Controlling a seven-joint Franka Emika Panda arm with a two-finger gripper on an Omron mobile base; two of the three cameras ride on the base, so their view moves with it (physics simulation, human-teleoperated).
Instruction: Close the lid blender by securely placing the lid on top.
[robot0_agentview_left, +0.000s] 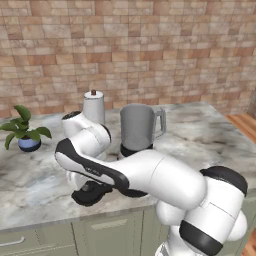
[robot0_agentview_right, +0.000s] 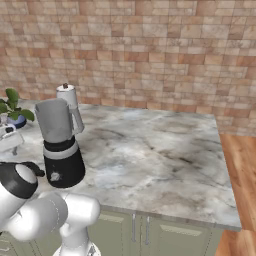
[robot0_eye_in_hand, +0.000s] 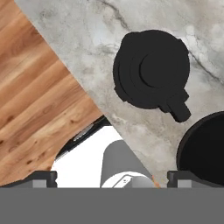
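Jaws stand spread wide and empty; the gripper (robot0_eye_in_hand: 112, 177) hovers above the flat round black lid (robot0_eye_in_hand: 151, 75), which lies on the marble counter (robot0_eye_in_hand: 131, 22) near its front edge, beside the black-based blender (robot0_agentview_right: 60, 142) with its uncovered translucent grey jar. Grasping, lifting and seating the lid all remain.

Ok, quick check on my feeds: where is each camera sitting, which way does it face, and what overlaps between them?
Left base view: behind the arm to its left, looking forward and down at the counter; the white arm fills the lower right, over the lid.
Right base view: behind to its right, facing the blender; the arm sits lower left.
Hand view: on the hand, looking down at the lid; pincer tips at the bottom.
Both base views share the blender, paper-towel roll and plant.
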